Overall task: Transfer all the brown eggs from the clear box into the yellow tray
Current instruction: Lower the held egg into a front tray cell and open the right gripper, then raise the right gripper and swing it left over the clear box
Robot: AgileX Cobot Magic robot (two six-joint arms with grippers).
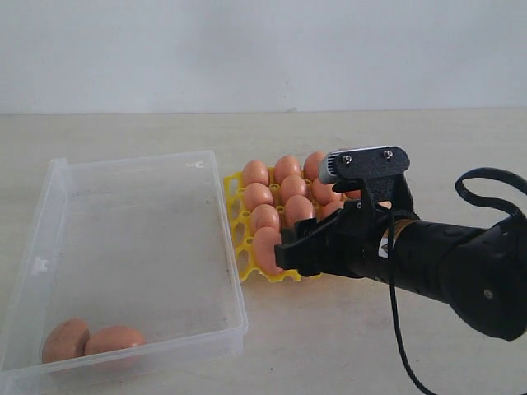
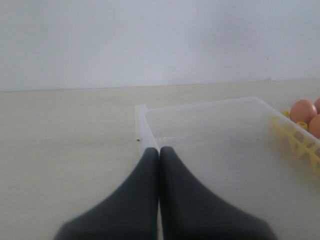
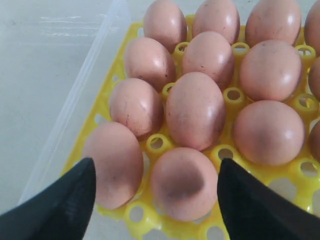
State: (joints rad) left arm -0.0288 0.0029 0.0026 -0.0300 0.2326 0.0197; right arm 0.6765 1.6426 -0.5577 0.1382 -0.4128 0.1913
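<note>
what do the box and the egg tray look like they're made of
Clear box: thin transparent plastic, slightly frosted; the table shows through its walls. Yellow tray: probably moulded plastic, glossy, with openwork holes and uniform bright colour.

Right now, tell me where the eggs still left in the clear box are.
Exterior view: the two brown eggs lie side by side in the near left corner of the clear box, well away from the yellow tray beside its right wall.
</note>
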